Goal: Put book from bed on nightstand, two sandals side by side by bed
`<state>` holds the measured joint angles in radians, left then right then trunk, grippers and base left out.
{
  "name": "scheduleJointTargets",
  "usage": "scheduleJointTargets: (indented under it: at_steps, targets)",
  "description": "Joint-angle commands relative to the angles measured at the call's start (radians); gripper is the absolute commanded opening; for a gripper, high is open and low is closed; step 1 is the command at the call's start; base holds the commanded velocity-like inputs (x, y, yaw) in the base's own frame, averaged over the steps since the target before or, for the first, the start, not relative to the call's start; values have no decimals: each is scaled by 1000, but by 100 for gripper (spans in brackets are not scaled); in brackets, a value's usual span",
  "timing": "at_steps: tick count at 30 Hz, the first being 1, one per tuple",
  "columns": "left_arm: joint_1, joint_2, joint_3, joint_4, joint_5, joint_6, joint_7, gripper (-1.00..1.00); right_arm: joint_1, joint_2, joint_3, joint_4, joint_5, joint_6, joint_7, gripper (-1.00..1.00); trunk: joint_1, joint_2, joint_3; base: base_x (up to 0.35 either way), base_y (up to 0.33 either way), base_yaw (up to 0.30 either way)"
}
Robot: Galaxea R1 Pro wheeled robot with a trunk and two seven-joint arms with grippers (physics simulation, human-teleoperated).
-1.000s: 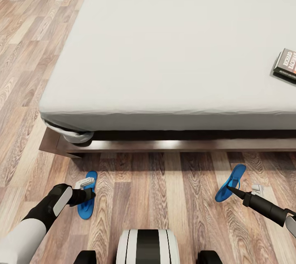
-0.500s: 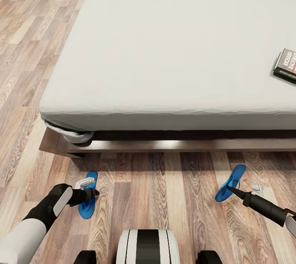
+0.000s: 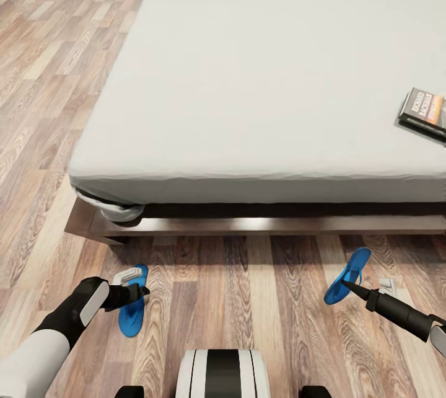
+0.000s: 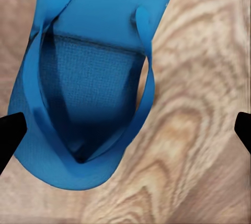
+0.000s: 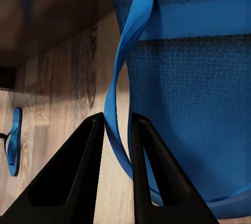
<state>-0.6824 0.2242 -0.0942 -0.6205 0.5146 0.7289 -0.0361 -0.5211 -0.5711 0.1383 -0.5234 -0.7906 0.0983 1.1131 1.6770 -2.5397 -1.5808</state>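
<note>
The left arm [image 3: 59,330] is white near the body, then black, with a light grey patch by the wrist. The right arm [image 3: 399,314] is a thin black tube ending in a sharp black tip, and close up its fingers [image 5: 78,182] are flat black wedges. The trunk [image 3: 222,373] is round and white with black and grey stripes.

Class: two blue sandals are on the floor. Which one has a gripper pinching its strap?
The right-hand sandal: the right gripper is shut on its strap. The left-hand sandal lies flat beneath the open left gripper.
</note>
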Motion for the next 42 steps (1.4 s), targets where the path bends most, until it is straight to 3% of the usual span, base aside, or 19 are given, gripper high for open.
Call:
scheduleJointTargets:
  at_steps: [1,9,12,14,16,17,18,20,23,27,31,36,39,42]
  targets:
    - [0,0,-4,-1,-3,3,-4,100,0,-1,6,0,-10,11,2,-100,-1,0,3,0,0,0]
    - [0,4,-3,-2,0,7,-13,100,0,-1,5,0,-10,11,2,-100,-1,0,11,0,0,0]
    - [0,21,-2,-16,7,40,-72,100,0,-1,5,0,-10,11,2,-100,-1,0,11,0,0,0]
    - [0,59,-3,-34,18,76,-182,100,0,-1,5,0,-10,11,2,-100,-1,0,11,0,0,0]
    - [3,101,-4,-48,22,94,-351,100,0,-1,5,0,-10,11,2,-100,-1,0,11,0,0,0]
    - [5,125,-5,-50,23,98,-450,100,0,-1,5,0,-10,11,2,-100,-1,0,11,0,0,0]
    - [8,156,-6,-51,20,100,-603,100,0,-1,5,0,-10,11,2,-100,-1,0,11,0,0,0]
    - [11,182,-8,-48,16,97,-809,100,0,-1,5,0,-10,11,2,-100,-1,0,11,0,0,0]
    - [13,184,-11,-47,18,91,-923,100,0,-7,4,0,-10,11,1,-100,-1,0,11,0,0,0]
    - [13,182,-9,-46,17,89,-950,100,0,-10,4,1,-6,19,-2,-100,-1,0,11,0,0,0]
    - [14,182,-10,-45,16,88,-953,100,0,-10,2,0,-3,96,-60,-100,-1,0,11,0,0,0]
    - [14,181,-10,-45,16,87,-954,100,0,-10,1,0,-1,123,-134,-100,-1,0,11,0,0,0]
    - [14,181,-11,-46,16,86,-953,100,0,-10,1,-4,24,171,-202,-100,-1,0,11,0,0,0]
    - [14,179,-12,-46,16,86,-953,100,0,-10,0,-10,83,212,-289,-100,-1,0,11,0,0,0]
